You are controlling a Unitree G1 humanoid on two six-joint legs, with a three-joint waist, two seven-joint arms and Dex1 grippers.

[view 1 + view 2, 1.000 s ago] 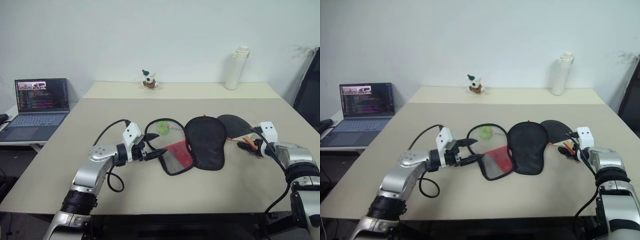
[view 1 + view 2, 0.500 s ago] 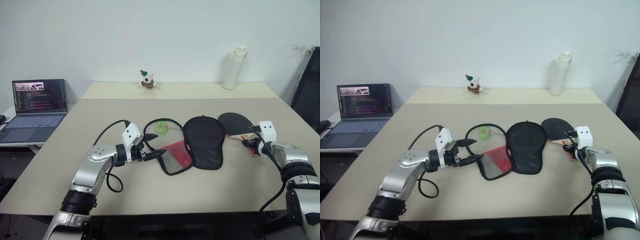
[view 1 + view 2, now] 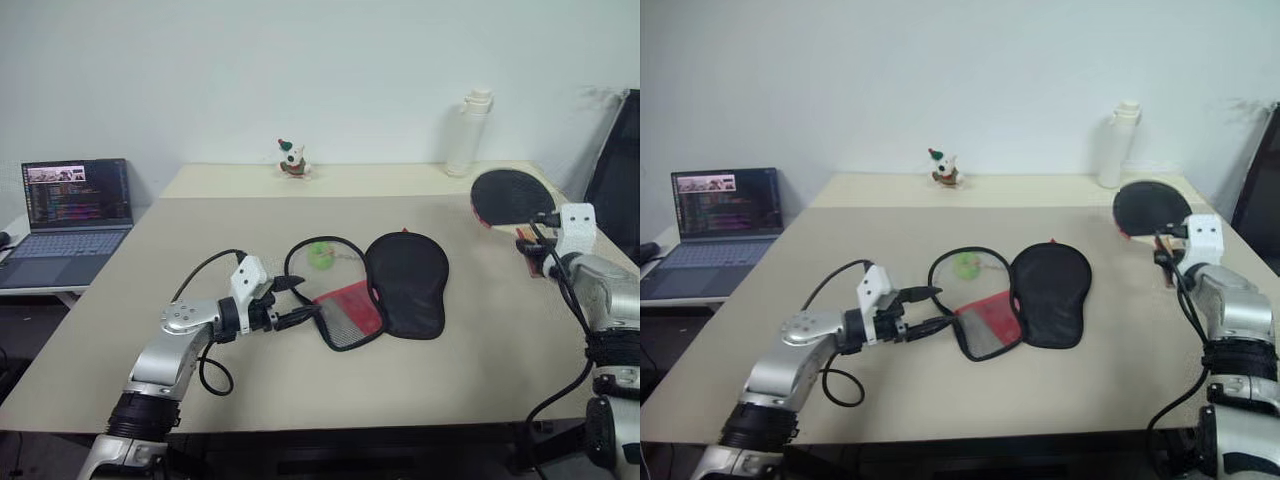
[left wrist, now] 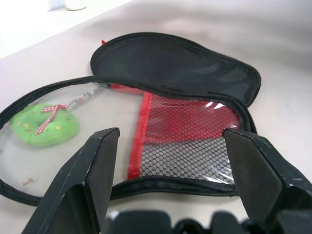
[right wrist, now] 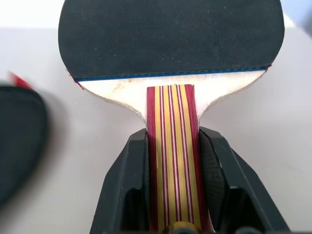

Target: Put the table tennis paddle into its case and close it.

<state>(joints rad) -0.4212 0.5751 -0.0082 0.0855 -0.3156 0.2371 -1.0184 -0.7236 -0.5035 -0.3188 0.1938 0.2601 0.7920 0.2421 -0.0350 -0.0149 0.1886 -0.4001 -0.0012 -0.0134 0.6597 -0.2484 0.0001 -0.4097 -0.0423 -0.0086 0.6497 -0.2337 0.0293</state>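
Currently the right end effector [image 5: 170, 195] is clamped on the striped handle of the table tennis paddle [image 3: 512, 196], one finger on each side of the handle. Paddle is in the air over the far right part of the table [image 3: 480, 350], blade up and black rubber facing the head camera, well apart from the case [image 3: 375, 292].

Case lies unzipped and spread flat near the table centre: black half to the right, red mesh-lined half [image 4: 195, 131] to the left and nearer. The far part of its left half is clear, with a green plush toy [image 3: 321, 255] inside.

Left end effector [image 3: 930, 310] is wide open and empty, hovering just left of the case's near left edge, fingers pointing at the mesh half; not touching it as far as the wrist view shows.

Off task: small figurine [image 3: 292, 158] and white bottle [image 3: 466, 132] at the far edge of the table, open laptop [image 3: 70, 215] on a side desk to the left.
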